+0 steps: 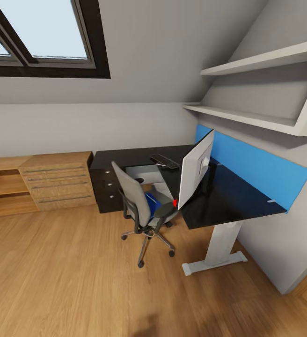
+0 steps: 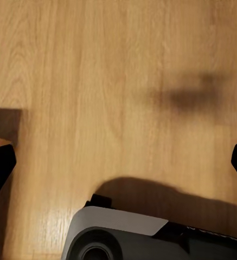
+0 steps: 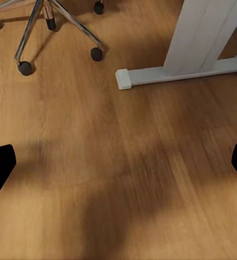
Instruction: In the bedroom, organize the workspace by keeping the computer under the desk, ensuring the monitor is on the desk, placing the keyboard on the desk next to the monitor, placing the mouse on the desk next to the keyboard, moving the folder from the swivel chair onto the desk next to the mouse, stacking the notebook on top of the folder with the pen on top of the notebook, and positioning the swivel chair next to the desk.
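Note:
The black L-shaped desk (image 1: 228,196) stands in the corner under the sloped wall. On it, the monitor (image 1: 196,169) turns its pale back toward me, and the dark keyboard (image 1: 164,160) lies behind it. The swivel chair (image 1: 137,200) faces the desk with the blue folder (image 1: 152,204) on its seat. A light-grey box under the desktop looks like the computer (image 1: 140,174). A thin pale sliver (image 1: 271,201), perhaps the pen, lies near the desk's right end. My left gripper (image 2: 118,168) and right gripper (image 3: 118,168) hang open over bare floor, holding nothing.
A blue wall panel (image 1: 261,166) runs behind the desk, with shelves (image 1: 261,119) above. A low light-wood cabinet (image 1: 55,180) stands beside the desk's drawers (image 1: 105,186). The chair's casters (image 3: 96,53) and the desk's white foot (image 3: 178,75) lie just ahead. The robot's base (image 2: 123,235) shows below.

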Controlling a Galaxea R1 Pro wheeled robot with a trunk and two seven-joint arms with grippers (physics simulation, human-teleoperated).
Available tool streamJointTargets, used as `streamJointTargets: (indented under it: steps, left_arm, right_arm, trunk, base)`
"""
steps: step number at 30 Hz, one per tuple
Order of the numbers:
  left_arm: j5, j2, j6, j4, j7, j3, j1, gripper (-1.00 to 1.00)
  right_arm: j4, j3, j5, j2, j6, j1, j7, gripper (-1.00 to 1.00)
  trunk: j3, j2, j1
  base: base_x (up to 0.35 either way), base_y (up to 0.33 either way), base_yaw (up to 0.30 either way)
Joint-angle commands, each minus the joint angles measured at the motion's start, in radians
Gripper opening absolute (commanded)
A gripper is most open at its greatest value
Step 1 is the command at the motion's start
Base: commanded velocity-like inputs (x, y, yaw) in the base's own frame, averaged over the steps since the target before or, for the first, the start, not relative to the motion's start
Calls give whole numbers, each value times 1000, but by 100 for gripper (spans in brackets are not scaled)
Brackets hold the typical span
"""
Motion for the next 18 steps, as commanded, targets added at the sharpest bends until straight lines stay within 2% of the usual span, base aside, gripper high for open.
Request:
streamJointTargets:
  steps: [1,7,14,18]
  left_arm:
    - [3,0,-3,0,-1,1,0,100]
    - [3,0,-4,0,-1,1,0,100]
    - [3,0,-4,0,-1,1,0,100]
    - [3,0,-3,0,0,1,0,100]
  right_arm:
    - [1,-3,8,1,-2,-1,-5,100]
    - [1,-4,8,1,-2,-1,-6,100]
    - [1,-4,8,2,-1,-1,-6,100]
    - [1,-4,8,2,-1,-1,-6,100]
  trunk:
    - [-1,-1,0]
    - [-2,-1,0]
    - [-2,-1,0]
    - [-2,-1,0]
  base:
    - [1,0,24]
    - [0,0,90]
    - [4,0,256]
    - [199,0,277]
